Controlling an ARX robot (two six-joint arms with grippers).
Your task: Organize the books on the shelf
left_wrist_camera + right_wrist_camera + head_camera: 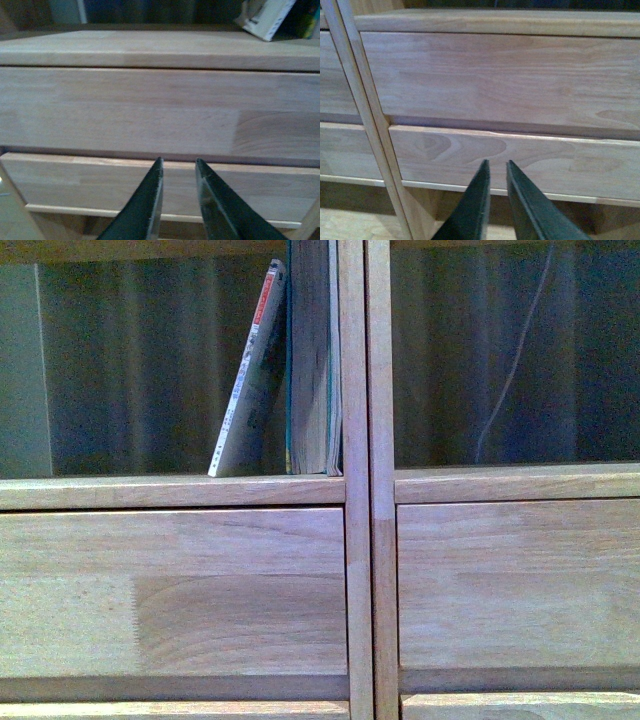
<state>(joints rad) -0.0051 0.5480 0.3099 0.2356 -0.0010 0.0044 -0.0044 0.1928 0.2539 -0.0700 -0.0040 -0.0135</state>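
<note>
Standing in the shelf's (355, 540) left compartment are books — a thin paperback (250, 380) leaning right against a thick teal book (312, 360) upright beside a thin pale one by the central post. The right compartment holds only a dangling cable (515, 360). Left claw (177, 167) and right claw (497, 167) — each slightly spread, empty — face drawer fronts.

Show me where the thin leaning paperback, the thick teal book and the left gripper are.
Thin paperback (248, 390), front view, middle of its spine.
Thick teal book (311, 360), front view, on its yellowed page edges.
Left gripper (178, 167), left wrist view, midway between the fingertips.
</note>
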